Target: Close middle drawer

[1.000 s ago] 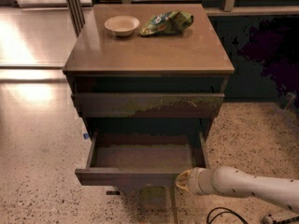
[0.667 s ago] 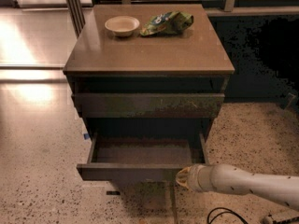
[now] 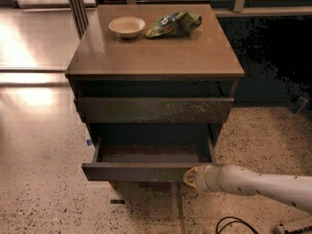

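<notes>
The middle drawer (image 3: 139,171) is a dark brown shallow tray pulled partway out of the wooden cabinet (image 3: 156,57), low in the camera view. Its inside (image 3: 151,155) looks empty. My gripper (image 3: 191,177) is at the end of the pale arm (image 3: 253,182) that comes in from the lower right. Its tip rests against the right end of the drawer's front strip. Above it a wider drawer front (image 3: 153,109) with a pale scuff is shut.
A white bowl (image 3: 127,26) and a green chip bag (image 3: 174,23) lie on the cabinet top. A black cable (image 3: 234,224) lies on the speckled floor at the lower right. A dark wall (image 3: 273,57) stands to the right of the cabinet.
The drawer front has slid back toward the cabinet, so less of the tray shows. My gripper has moved with it, staying at its right end.
</notes>
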You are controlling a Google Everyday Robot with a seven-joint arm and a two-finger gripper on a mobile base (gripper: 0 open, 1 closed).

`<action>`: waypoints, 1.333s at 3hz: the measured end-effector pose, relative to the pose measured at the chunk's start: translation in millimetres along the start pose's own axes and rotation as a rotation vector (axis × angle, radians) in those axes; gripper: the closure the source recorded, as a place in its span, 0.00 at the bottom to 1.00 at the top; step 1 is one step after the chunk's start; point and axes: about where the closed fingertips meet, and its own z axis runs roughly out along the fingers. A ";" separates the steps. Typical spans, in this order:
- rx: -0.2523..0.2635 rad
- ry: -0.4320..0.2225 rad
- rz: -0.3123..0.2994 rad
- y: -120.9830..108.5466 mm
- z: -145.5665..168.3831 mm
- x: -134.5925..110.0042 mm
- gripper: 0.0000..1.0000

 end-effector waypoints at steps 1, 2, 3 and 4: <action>0.011 0.008 -0.016 -8.7 5.4 2.1 1.00; 0.028 0.014 -0.046 -21.6 11.2 3.1 1.00; 0.046 0.021 -0.086 -39.0 16.6 1.9 1.00; 0.071 0.027 -0.129 -61.5 23.4 -0.2 1.00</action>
